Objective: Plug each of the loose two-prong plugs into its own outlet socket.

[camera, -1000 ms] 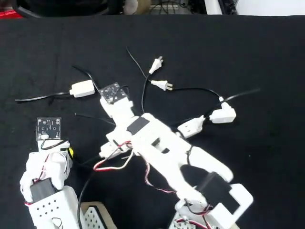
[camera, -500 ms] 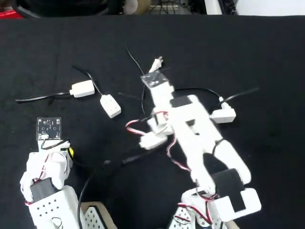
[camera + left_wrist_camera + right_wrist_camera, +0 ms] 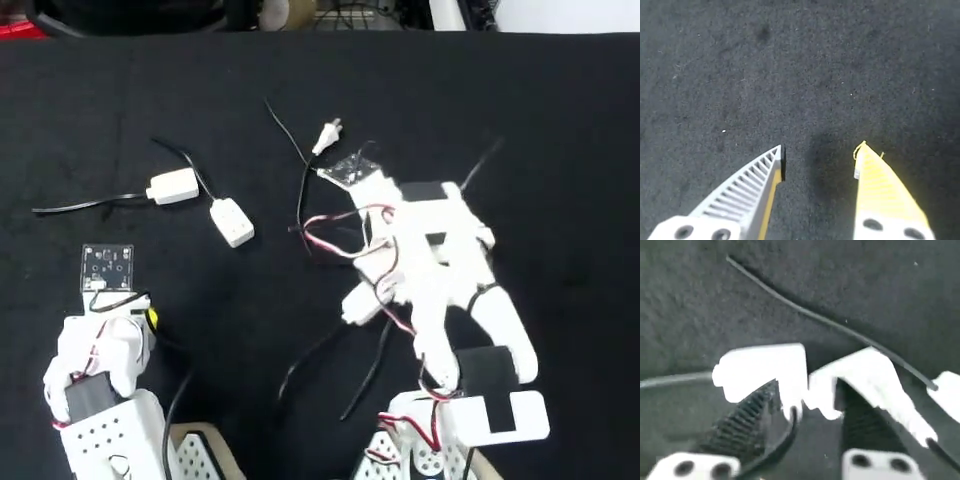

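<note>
A loose two-prong plug (image 3: 327,134) lies at the table's far middle, its black cord trailing toward me. Two white outlet sockets (image 3: 172,186) (image 3: 231,222) lie to its left. My right arm (image 3: 430,250) stretches over the middle right, covering the things beneath it. In the right wrist view my right gripper (image 3: 815,400) stands open low over two white blocks: a socket body (image 3: 765,370) beside one finger and another white piece (image 3: 875,377) behind the other. My left gripper (image 3: 821,150) is open over bare black cloth, with the left arm (image 3: 100,350) at the near left corner.
A thin black cord (image 3: 840,327) runs across the cloth beyond the white blocks. Red and white arm wires (image 3: 330,245) hang off the right arm. Black cords (image 3: 330,355) cross the near middle. The black cloth (image 3: 560,120) is bare at the far right.
The right arm has swung from the left sockets across to the middle right, now covering the white blocks there. A cord end at the right has shifted farther back. The left arm kept still.
</note>
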### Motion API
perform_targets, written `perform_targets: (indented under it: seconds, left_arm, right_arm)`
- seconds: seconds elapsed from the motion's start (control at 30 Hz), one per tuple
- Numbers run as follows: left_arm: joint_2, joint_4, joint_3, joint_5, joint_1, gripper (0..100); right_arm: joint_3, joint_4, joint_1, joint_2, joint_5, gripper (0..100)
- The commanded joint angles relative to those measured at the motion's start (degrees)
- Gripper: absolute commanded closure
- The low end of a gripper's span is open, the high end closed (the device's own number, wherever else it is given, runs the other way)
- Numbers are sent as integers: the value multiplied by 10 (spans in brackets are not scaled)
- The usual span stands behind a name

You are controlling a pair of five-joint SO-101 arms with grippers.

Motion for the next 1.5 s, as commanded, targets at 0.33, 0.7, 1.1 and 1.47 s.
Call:
perform_targets:
  seconds: [0.33,0.7,1.1,1.47]
  left_arm:
    - [293,-64,-298,223,177,760]
    - [835,-117,-643,316,240,760]
    - [1255,118,-1233,297,178,760]
    - [1519,216,-1598,462,150,760]
  right_arm:
    - [-212,208,14,-96,0,982]
    - [-166,201,26,-162,-39,963]
    - [-87,128,25,-162,-40,963]
    - [-63,117,2,-162,-40,963]
